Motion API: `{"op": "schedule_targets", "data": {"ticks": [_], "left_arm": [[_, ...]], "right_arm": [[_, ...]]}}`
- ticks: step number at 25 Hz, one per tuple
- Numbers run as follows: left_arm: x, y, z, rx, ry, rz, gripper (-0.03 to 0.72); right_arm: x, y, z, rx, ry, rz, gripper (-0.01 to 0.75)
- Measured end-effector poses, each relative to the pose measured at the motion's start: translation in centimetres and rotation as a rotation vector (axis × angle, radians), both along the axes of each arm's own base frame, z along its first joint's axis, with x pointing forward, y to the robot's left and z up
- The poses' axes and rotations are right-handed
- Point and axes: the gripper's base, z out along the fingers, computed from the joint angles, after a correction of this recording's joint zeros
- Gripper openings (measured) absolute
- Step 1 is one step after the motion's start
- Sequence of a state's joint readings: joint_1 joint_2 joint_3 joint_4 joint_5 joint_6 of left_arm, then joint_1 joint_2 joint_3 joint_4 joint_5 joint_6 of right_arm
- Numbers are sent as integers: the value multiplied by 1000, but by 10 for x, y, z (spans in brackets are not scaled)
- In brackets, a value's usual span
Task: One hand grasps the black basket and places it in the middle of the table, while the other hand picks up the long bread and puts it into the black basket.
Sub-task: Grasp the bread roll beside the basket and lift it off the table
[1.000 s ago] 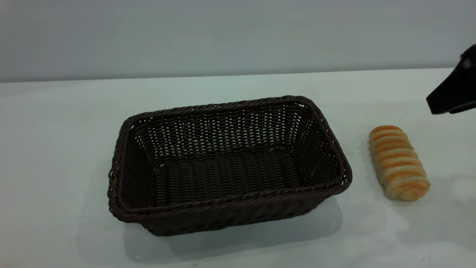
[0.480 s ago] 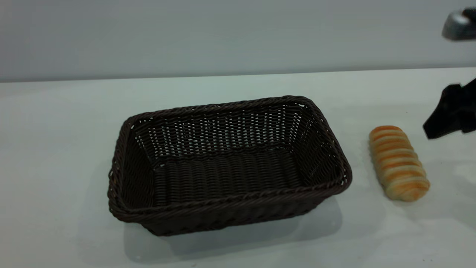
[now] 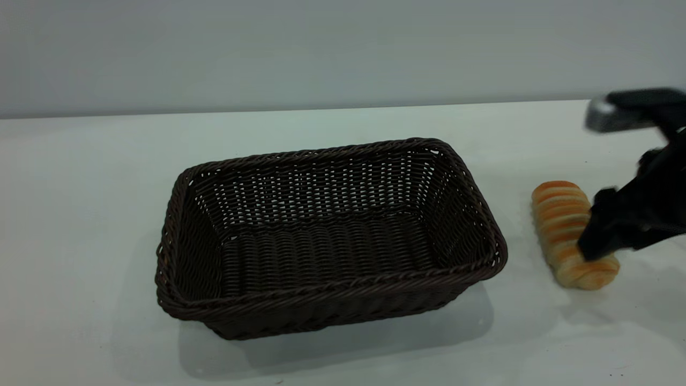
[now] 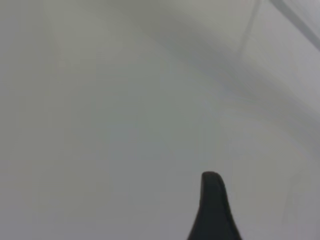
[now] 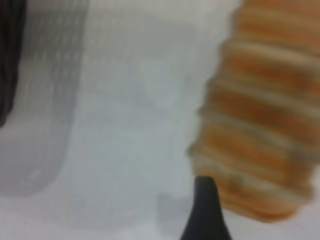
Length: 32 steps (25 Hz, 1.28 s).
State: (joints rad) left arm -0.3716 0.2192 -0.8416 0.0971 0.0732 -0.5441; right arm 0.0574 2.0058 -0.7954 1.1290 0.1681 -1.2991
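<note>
Black right gripper sits against long bread on tabletop; jaw state cannot be told; black basket beyond.

plain grey wall behind, meets tabletop far edge in a straight line, soft even light

Plain grey wall behind, nothing else non-task in view.
</note>
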Motion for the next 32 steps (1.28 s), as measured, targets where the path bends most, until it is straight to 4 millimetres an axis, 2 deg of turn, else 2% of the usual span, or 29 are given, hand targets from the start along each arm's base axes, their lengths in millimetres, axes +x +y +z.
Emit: {"op": "schedule_targets", "data": {"ticks": [6,11,15,22,24,26,27,32], "left_arm": [[1,0,-3,15,34,6,594],[1,0,-4,17,39,6,594],[1,0,-4,18,41,6,594],[2,0,-5,21,54,7,594],[2,0,-5,24,60,8,594],[3,0,-6,27,70,9,594],[3,0,-6,28,72,9,594],[3,0,-7,30,77,10,594]], "right_arm": [[8,20,-8,-9,-3,48,580],[12,17,-13,-52,-17,55,579],[14,13,-15,-103,-41,56,544],[13,9,-38,-158,-3,70,387],[14,8,-42,-172,0,69,300],[15,7,-41,-184,-8,67,157],[15,7,-41,-185,-10,67,109],[18,6,-24,-190,-58,65,64]]}}
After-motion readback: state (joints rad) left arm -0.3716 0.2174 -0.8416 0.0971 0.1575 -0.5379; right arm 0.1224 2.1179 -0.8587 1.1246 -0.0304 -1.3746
